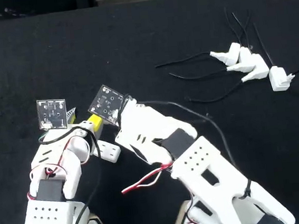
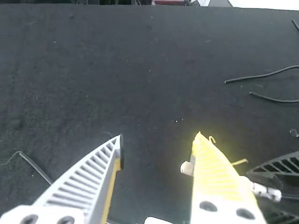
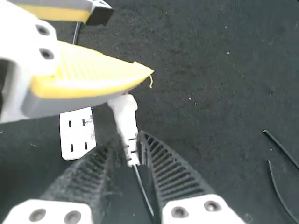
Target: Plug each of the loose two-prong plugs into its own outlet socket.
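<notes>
While tight in right tool point(image 3: 127, 141), plug point(image 3: 124, 109) lengthwise with it, head outward; left tool point(image 2: 159, 136) apart.

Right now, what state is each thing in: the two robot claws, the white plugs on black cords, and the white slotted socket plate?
Left gripper: open, empty.
Right gripper: shut on the white two-prong plug.
That plug: held, not in any socket.
White flat socket plate: lying on the black table, visible slots empty.
Other white plugs with black cords: loose on the table, unplugged.
</notes>
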Controlling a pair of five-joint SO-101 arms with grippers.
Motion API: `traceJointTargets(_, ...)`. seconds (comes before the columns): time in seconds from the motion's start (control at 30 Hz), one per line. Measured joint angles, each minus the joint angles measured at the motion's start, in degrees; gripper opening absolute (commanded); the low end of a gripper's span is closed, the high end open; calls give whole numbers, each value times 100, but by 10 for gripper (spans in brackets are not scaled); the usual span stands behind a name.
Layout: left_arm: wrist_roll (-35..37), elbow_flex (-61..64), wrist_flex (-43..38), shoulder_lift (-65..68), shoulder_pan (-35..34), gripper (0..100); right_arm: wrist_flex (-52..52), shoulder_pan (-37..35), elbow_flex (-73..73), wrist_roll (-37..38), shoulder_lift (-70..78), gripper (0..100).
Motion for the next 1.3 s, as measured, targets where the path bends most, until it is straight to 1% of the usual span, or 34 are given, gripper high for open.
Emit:
traceJointTargets(0.13, 0, 0, 0, 0, -18, 249, 0, 0, 0, 0, 0, 11)
traceJointTargets(0.33, 0, 0, 0, 0, -18, 249, 0, 0, 0, -237, -9, 11)
traceJointTargets(0.57, -18, 62, 53, 35, 0, 249, 167, 9, -290, -281, -791, 11)
traceJointTargets(0.7, -26, 70, 62, 70, 9, 249, 176, 9, -290, -299, -835, 11)
traceJointTargets(0.83, -26, 70, 97, 70, 9, 249, 545, 9, -290, -273, -835, 12)
traceJointTargets(0.9, -26, 70, 237, 70, 18, 249, 844, 132, -202, -158, -835, 34)
traceJointTargets(0.97, -35, 70, 396, 70, 44, 249, 1011, 369, 26, -88, -835, 87)
traceJointTargets(1.03, -35, 70, 580, 70, 229, 249, 1125, 624, 70, -35, -721, 128)
traceJointTargets(1.1, -35, 70, 703, 70, 475, 249, 1310, 809, 70, 264, -396, 133)
traceJointTargets(1.2, -35, 237, 721, 70, 809, 249, 1688, 853, 62, 1222, 325, 133)
traceJointTargets(1.3, -35, 475, 527, 70, 905, 249, 1855, 897, -220, 2101, 1029, 133)
